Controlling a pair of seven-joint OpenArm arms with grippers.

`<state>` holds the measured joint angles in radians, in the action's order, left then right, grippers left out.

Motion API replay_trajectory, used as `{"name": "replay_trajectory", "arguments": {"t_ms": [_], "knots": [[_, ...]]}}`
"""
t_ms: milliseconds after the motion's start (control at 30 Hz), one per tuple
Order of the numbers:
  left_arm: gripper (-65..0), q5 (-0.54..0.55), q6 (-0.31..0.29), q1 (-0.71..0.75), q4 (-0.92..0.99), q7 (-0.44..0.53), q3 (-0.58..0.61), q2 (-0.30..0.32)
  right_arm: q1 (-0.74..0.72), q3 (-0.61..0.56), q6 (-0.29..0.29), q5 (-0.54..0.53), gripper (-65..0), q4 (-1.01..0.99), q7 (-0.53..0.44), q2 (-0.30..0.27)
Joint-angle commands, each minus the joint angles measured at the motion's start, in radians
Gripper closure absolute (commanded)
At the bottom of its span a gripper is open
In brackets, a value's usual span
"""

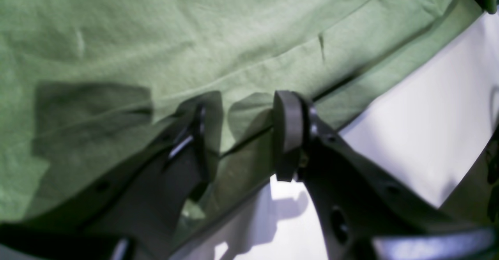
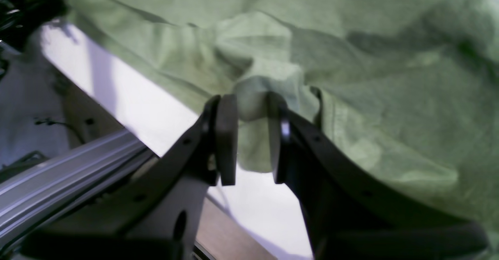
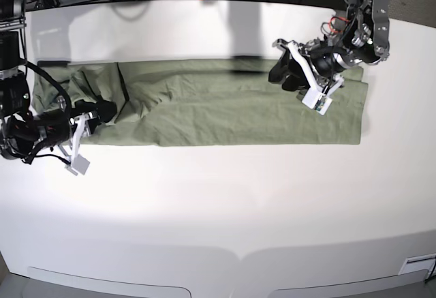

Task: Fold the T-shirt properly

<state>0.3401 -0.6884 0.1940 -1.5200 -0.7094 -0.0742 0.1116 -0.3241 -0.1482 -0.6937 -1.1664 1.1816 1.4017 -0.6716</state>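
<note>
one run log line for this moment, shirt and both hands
T-shirt: long folded strip across table | left hand: jaws apart, over the shirt's edge, no grip seen | right hand: part open over bunched fabric at other end

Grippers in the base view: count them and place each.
2. The right gripper sits at the T-shirt's left end; the left gripper hangs over its right part.

A bunched fold of the T-shirt [image 2: 351, 76] is seen between the pads of the right gripper [image 2: 251, 135] — wrinkled green cloth fills the upper right; white table [image 2: 148, 112] is shown at the left, beside a metal rail [image 2: 66, 182].
</note>
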Motion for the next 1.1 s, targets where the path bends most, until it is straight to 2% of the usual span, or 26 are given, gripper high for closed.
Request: {"name": "replay_trajectory", "arguments": {"t_ms": [0,100,200,233,300,433,667,733,833,867,967,1067], "knots": [[-21.9,-0.018,0.012,0.000,-0.005,-0.023,-0.003,0.008,-0.021,0.010,-0.004,0.003,-13.0,0.011,-0.005,0.000],[-21.9,-0.018,0.012,0.000,-0.005,-0.023,-0.003,0.007,-0.022,0.010,-0.004,0.014,-13.0,0.011,-0.005,0.033],[-21.9,-0.018,0.012,0.000,-0.005,-0.024,-0.003,0.008,-0.022,0.010,-0.004,0.011,-12.8,0.011,-0.005,0.043],[-21.9,-0.018,0.012,0.000,-0.005,-0.024,-0.003,0.008,-0.022,0.010,-0.004,0.012,-9.9,0.011,-0.005,0.042],[-21.9,-0.018,0.012,0.000,-0.005,-0.026,-0.003,0.008,-0.025,0.010,-0.004,0.012,0.0,0.011,-0.005,0.042],[-21.9,-0.018,0.012,0.000,-0.005,-0.026,-0.003,0.008,-0.036,0.011,-0.004,0.012,0.0,0.011,-0.005,0.037],[-21.9,-0.018,0.012,0.000,-0.005,-0.026,-0.003,0.008,-0.125,0.011,-0.004,-0.003,0.0,0.013,-0.005,-0.043],[-21.9,-0.018,0.012,-0.001,-0.005,-0.025,-0.003,0.008,-0.141,0.010,-0.004,-0.050,0.0,0.013,-0.005,-0.065],[-21.9,-0.018,0.012,-0.001,-0.005,-0.025,-0.003,0.005,-0.130,0.010,-0.004,-0.132,-16.4,0.012,-0.005,-0.097],[-21.9,-0.018,0.012,0.000,-0.005,-0.025,-0.003,0.005,-0.120,0.010,-0.004,-0.158,-19.3,0.012,-0.005,-0.106],[-21.9,-0.018,0.012,-0.001,-0.005,-0.025,-0.003,0.006,-0.076,0.010,-0.004,-0.204,-19.8,0.012,-0.005,-0.122],[-21.9,-0.018,0.012,-0.001,-0.005,-0.025,-0.003,0.005,-0.018,0.010,-0.004,-0.203,-19.8,0.012,-0.005,-0.124]]}}
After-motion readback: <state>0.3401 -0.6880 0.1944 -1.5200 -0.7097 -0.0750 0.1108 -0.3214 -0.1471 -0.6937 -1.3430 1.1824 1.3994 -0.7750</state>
